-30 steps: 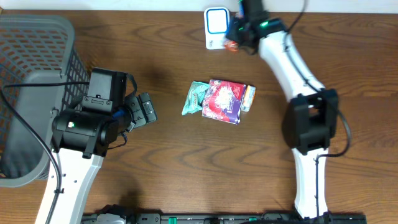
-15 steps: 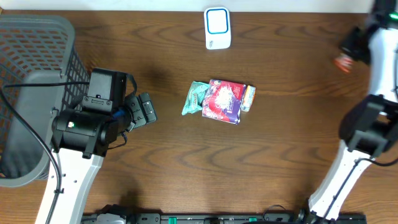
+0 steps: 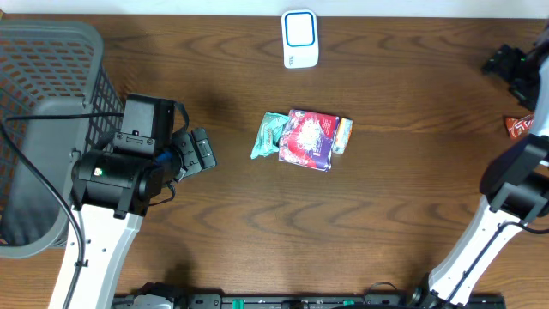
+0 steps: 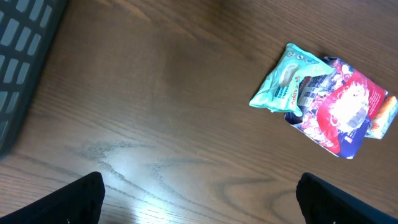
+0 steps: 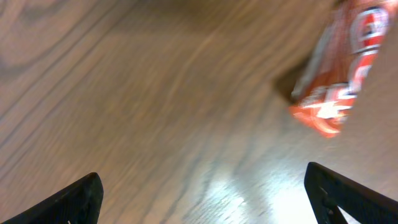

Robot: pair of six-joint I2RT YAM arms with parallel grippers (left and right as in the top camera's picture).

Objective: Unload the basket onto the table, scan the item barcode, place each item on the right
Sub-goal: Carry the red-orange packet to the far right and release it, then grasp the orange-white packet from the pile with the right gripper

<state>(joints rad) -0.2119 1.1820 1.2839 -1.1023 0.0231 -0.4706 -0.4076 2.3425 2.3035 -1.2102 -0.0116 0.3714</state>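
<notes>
1. Right arm [image 3: 515, 180] has swung from the scanner [image 3: 300, 39] at top middle of the table [image 3: 412, 215] over to the right edge. The red packet [image 3: 517, 126] it carried a second ago now lies on the wood.
2. Right tool [image 3: 508, 67]: released. In the wrist view its fingers [image 5: 74, 199] sit wide apart at the lower corners with only bare table between them [image 5: 200, 180].
3. Red packet in the wrist view [image 5: 342, 68]: up and right of the tool, clear of both fingers. Its long axis runs steeply from upper right to lower left, with the crimped end pointing lower left and the top end cut by the frame edge. The shot is blurred; there is white print on the red, and no barcode can be made out.
4. Overhead shows only one end of the red packet, beside the right arm near the right edge and well apart from the scanner. Its axis cannot be judged from here.
5. Left tool [image 3: 199, 152]: same spot as before and released, fingers spread with nothing between them [image 4: 199, 193]. It points toward the pile.
6. Pile at table centre, unmoved: teal packet [image 4: 289, 78] on the left, overlapping a purple packet [image 4: 342, 112].
7. Basket [image 3: 34, 51]: far left, next to the left arm.
</notes>
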